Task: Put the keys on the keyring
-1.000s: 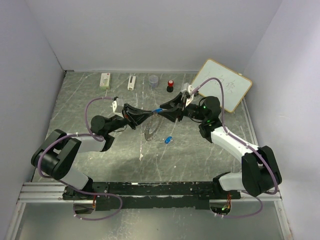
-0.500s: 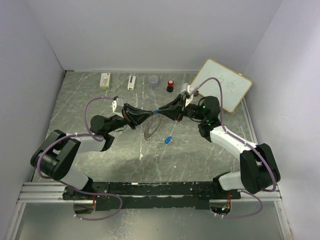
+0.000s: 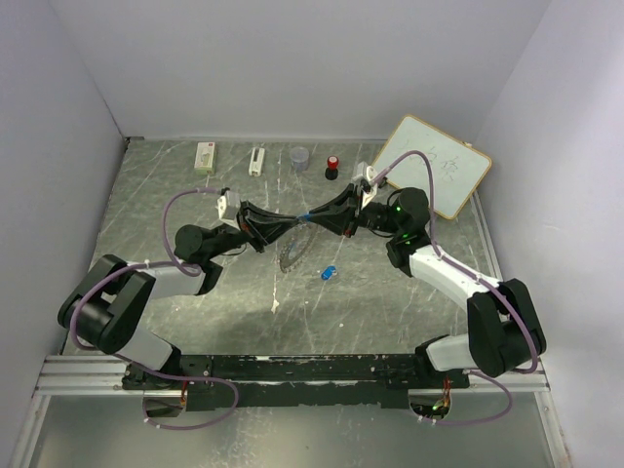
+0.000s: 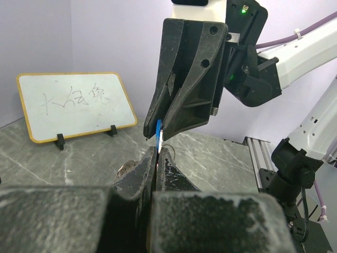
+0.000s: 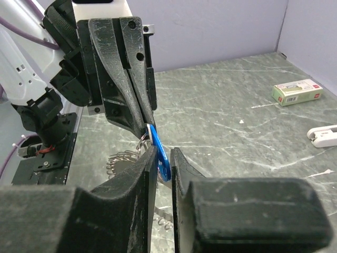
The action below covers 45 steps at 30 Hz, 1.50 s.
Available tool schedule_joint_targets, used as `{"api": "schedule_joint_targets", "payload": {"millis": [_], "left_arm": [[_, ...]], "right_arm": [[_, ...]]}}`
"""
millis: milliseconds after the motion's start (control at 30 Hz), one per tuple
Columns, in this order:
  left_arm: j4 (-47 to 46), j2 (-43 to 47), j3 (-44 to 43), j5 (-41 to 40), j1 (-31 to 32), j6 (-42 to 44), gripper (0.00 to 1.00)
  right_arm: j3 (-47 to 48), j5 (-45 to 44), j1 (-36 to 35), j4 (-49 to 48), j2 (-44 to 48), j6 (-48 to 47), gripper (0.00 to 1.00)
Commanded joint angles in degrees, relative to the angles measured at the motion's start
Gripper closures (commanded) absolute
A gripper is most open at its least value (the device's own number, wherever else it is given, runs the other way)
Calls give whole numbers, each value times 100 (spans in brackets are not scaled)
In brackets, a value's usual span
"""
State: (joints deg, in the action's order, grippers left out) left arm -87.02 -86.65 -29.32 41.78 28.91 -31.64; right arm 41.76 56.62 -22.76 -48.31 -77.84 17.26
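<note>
Top external: caught left gripper (image 3: 290, 224) and right gripper (image 3: 318, 218) tip to tip above mid table (image 3: 195, 302). Found keyring (image 3: 292, 250) hanging tilted just below left tips; couldn't tell if its lower edge touched table. Left wrist: saw left fingers (image 4: 169, 169) pressed fully together, clamped on ring's rim. Right wrist: saw right fingers (image 5: 141, 169) narrow, pinching blue key (image 5: 160, 154), key's upper end right at left tips. Spotted other key (image 3: 329, 272) flat on table, near ring, apart from both grippers. Noted whiteboard (image 3: 434, 166), clear cup (image 3: 298, 156), red-black knob (image 3: 332, 168) toward far edge.
</note>
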Motion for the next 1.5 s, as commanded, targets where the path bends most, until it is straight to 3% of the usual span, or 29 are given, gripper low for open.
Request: {"api": "schedule_joint_targets", "payload": {"millis": [0,100,233,400,500,533,600,833,1100,1467], "left_arm": [[-1660,206,-188,85,-43,-93,93],[-1659,213,-196,87,-43,-92,93],[-1660,209,-197,100,-43,-104,93],[-1580,175,-174,23,-62,-68,91],[-1264,254,-71,-153,-139,48,46],[-1140,325,7,-266,-166,130,26],[-841,540,116,-427,-227,327,16],[866,1297,-104,-513,-254,1191,16],[3290,1278,-1189,55,-254,2341,21],[4349,772,-2027,265,-172,3046,24]], "right_arm": [[67,109,61,-301,-79,113,84],[82,162,63,-340,-106,147,86],[75,187,77,-375,-96,153,100],[53,115,125,-325,68,102,100],[276,-63,147,500,291,-405,100],[378,-173,148,895,369,-606,100],[585,-318,151,1550,491,-1009,100],[1246,-440,176,2937,508,-1718,100],[2526,-723,176,5256,209,-2887,100],[3273,-732,167,6924,-137,-3799,100]]}}
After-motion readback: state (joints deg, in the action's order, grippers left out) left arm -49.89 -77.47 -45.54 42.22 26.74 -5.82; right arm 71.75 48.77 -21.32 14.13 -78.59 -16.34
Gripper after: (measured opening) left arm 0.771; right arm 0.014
